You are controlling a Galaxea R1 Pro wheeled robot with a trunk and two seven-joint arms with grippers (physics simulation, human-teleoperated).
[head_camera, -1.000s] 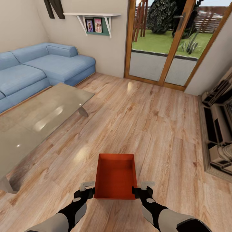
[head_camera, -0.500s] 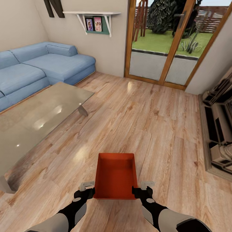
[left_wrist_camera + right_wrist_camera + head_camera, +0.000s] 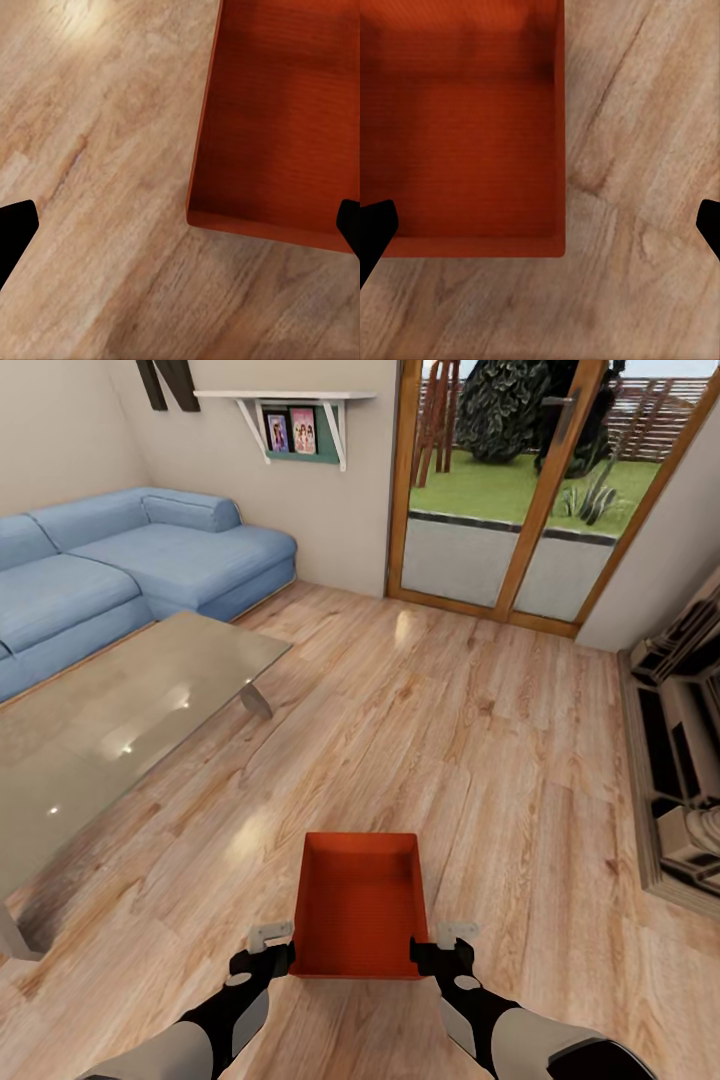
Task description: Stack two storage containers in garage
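Head view: an orange-red storage container (image 3: 360, 905) sits low in the middle of the picture, between the two arms, over the light wood plank floor (image 3: 480, 740) of the living room. The left pincer (image 3: 272, 950) is at the container's near left corner and the right pincer (image 3: 440, 948) at its near right corner, each with a side wall between its open fingers close to the near rim. From here I cannot tell whether the container rests on the planks or is lifted clear of them.

In the left wrist view the container (image 3: 281, 120) shows with its open inside facing the camera, and the black fingertips (image 3: 15, 229) stand wide apart at the picture's opposite edges, one over bare planks and the other at the container's near corner. The right wrist view shows the same: the container (image 3: 465, 127) with its near wall and corner, and black fingertips (image 3: 375, 229) spread to both edges. Both pincers are therefore spread wide, with the container's wall lying between their fingers rather than pinched.

Further off, a glass coffee table (image 3: 130, 720) stands to the left with a blue corner sofa (image 3: 120, 575) behind it. Wood-framed glass doors (image 3: 520, 490) fill the far wall, beside a white shelf (image 3: 285, 405) with pictures.
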